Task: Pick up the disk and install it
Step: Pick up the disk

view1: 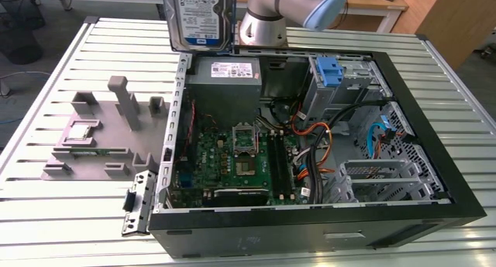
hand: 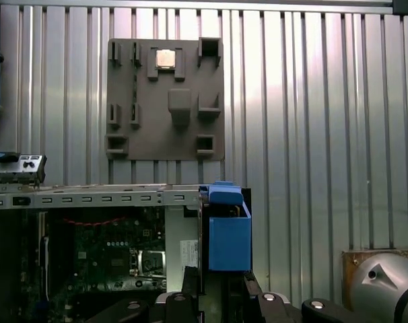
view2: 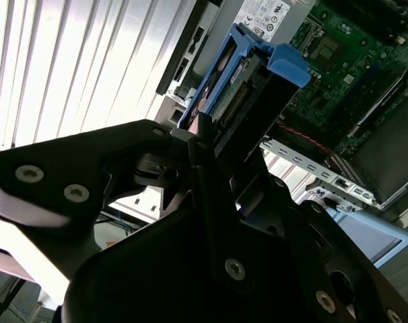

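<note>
One ribbed silver metal table [view1: 62, 220] carries everything. On it lies one open black computer tower case [view1: 310, 232], on its side with its inside showing. One silver and pale blue robot arm [view1: 287, 8] reaches in from the far edge of the table. Beside the case, on the exterior view's left, sits one flat grey plastic fixture with upright posts [view1: 101, 142]. It holds one small square silver chip [view1: 81, 132].

Inside the case there is one grey metal power-supply box with a white label [view1: 225, 90] at the far end. One green motherboard [view1: 232, 162] lies nearer the camera. One bare blue plastic bracket [view1: 331, 72] stands in the drive bay, on the exterior view's right of the power supply.

The one disk [view1: 200, 14], a silver hard drive with a white-and-blue label in a blue carrier, hangs upright in the air above the far rim of the case. In the second wrist view the black gripper [view2: 202, 138] is clamped on the disk's edge.
</note>
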Motion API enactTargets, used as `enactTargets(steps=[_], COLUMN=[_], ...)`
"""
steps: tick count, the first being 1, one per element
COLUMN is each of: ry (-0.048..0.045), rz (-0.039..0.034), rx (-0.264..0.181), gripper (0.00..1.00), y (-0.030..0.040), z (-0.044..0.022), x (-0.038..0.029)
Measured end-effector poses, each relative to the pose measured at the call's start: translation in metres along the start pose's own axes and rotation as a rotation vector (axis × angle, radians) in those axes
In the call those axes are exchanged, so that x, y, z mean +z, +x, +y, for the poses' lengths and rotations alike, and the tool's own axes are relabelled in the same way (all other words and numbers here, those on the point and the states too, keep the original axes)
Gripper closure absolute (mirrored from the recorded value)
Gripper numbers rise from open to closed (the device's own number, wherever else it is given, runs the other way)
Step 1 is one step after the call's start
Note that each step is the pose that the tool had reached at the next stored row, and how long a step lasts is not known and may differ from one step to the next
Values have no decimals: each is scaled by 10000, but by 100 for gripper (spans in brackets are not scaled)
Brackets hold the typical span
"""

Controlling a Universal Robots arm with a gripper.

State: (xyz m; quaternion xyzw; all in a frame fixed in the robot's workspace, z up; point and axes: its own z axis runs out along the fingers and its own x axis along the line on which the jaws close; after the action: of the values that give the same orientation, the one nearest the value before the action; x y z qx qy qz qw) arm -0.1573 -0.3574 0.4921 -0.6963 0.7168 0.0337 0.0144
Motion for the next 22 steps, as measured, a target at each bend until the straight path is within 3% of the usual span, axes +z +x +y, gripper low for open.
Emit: enactTargets(steps=[6,22], ry=[0,0], rz=[-2,-7], rx=[0,-1], gripper=[65,65], y=[-3,-5], z=[-115,-164], x=[-3,-3])
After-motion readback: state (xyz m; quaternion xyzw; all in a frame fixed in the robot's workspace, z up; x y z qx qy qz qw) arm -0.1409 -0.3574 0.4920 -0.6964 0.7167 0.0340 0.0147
